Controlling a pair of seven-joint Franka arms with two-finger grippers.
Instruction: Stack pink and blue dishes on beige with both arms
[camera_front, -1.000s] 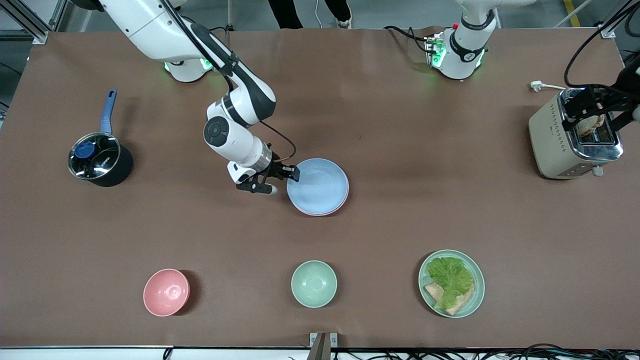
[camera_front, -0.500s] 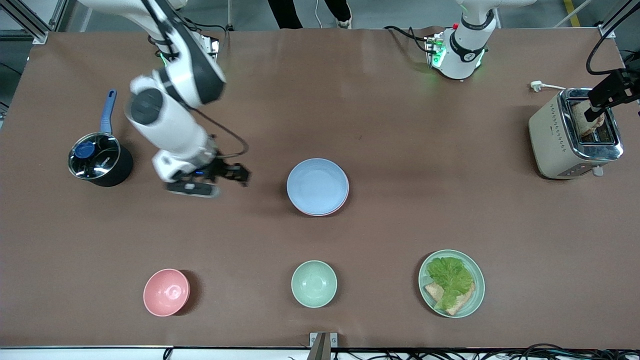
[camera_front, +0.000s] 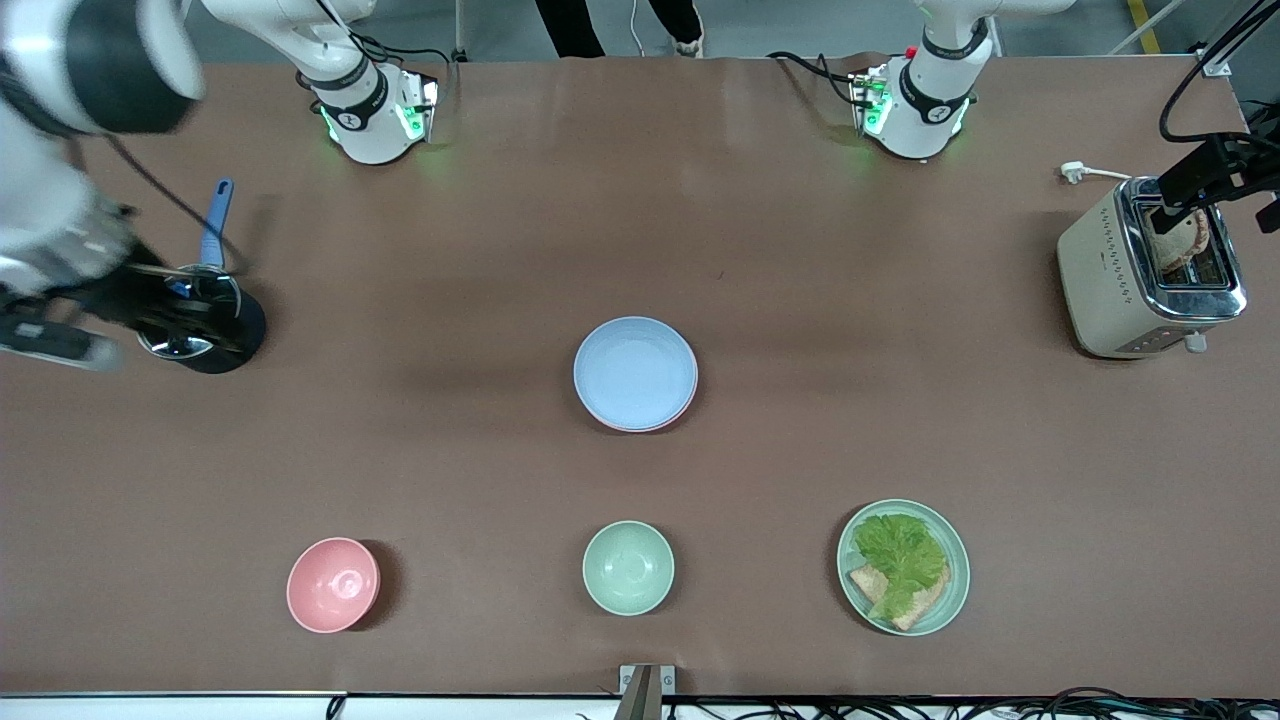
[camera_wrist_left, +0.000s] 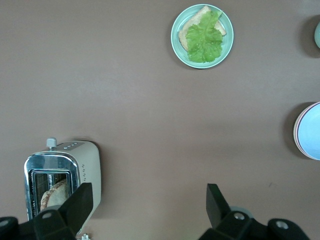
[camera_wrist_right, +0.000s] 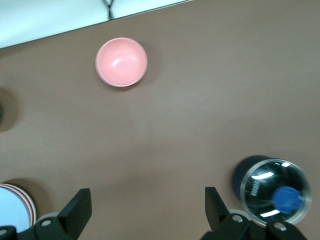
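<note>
blue plate (camera_front: 634, 371) tops the stack mid-tabletop (camera_front: 800, 250), pink plate (camera_front: 690, 395) rimming beneath; right hand (camera_wrist_right: 145, 207) open over the saucepan (camera_front: 200, 325), left hand (camera_wrist_left: 147, 205) open above the toaster (camera_front: 1150, 268).

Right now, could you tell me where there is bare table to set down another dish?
Bare table lies between the blue plate and the toaster, and between that plate and the saucepan. The row nearest the front camera is busier: pink bowl, green bowl, lettuce plate.

No readable text. Faint white lettering on pot lid (camera_wrist_right: 272, 192) beside right gripper (camera_wrist_right: 145, 210), illegible.
</note>
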